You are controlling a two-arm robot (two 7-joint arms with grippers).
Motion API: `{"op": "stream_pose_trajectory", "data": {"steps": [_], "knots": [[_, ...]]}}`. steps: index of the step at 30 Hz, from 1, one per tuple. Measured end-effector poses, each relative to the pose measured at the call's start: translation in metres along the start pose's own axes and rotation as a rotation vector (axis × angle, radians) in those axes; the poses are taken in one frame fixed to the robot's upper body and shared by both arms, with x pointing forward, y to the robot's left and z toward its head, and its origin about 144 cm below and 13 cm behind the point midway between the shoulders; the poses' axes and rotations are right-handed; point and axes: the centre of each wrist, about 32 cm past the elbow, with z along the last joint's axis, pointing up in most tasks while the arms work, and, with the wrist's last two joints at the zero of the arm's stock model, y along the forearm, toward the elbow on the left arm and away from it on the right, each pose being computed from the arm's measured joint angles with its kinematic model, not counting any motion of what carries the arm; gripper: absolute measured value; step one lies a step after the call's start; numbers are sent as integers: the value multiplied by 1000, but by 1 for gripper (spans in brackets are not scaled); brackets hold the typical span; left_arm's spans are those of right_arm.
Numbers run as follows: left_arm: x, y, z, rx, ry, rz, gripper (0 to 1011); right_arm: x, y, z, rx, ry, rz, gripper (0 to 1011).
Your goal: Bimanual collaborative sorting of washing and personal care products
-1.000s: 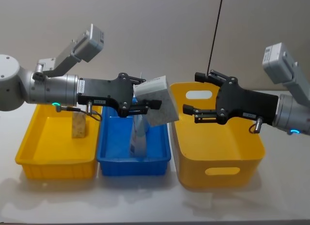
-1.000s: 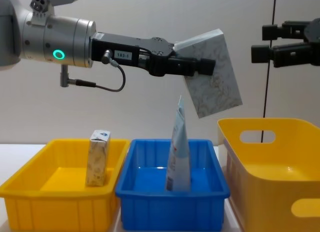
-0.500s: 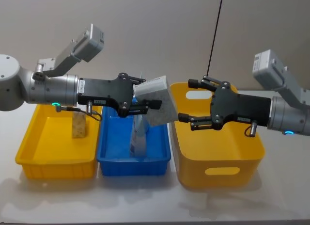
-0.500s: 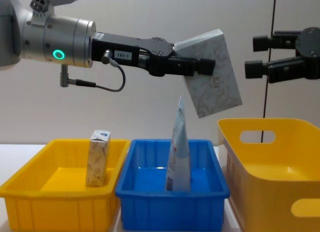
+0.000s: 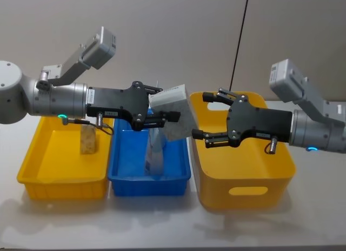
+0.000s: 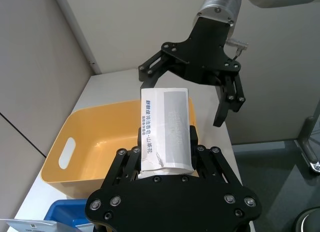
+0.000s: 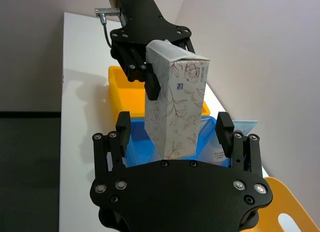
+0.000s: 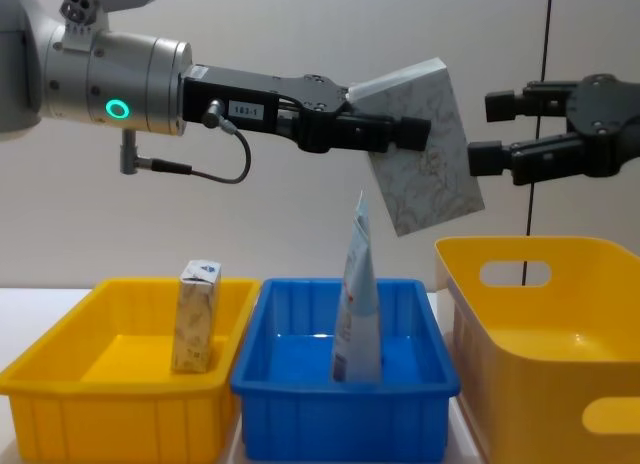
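1. Yellow was the deep handled bin (image 5: pixel 216 186) at my right, the biggest thing on the table
2. The shallow yellow bin (image 5: pixel 59 187) sat at my left, with the blue bin (image 5: pixel 148 187) between the two
3. The flat grey-white marbled box (image 5: pixel 181 121) hung tilted in the air above the edge where the blue bin met the deep one, my left gripper (image 5: pixel 167 104) clamped on one end of it
4. My right gripper (image 5: pixel 203 117) hovered just beside the box's free end, fingers spread wide apart
5. The white squeeze tube (image 5: pixel 155 153) stood upright in the blue bin
6. The small beige speckled carton (image 5: pixel 88 140) stood upright in the shallow yellow bin
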Motion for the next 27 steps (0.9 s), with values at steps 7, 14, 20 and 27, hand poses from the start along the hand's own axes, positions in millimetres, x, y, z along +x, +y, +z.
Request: {"op": "stream_pose_trajectory", "data": {"steps": [7, 14, 20, 27], "knots": [[0, 0, 0, 0, 0, 0, 390, 3, 7, -3, -3, -1, -7, 1001], [0, 0, 0, 0, 0, 0, 390, 3, 17, -7, -3, 5, -7, 1001], [0, 0, 0, 0, 0, 0, 390, 3, 28, -10, -2, 13, -4, 1001], [0, 0, 0, 0, 0, 0, 390, 2, 39, -13, -4, 23, -1, 1001]]}}
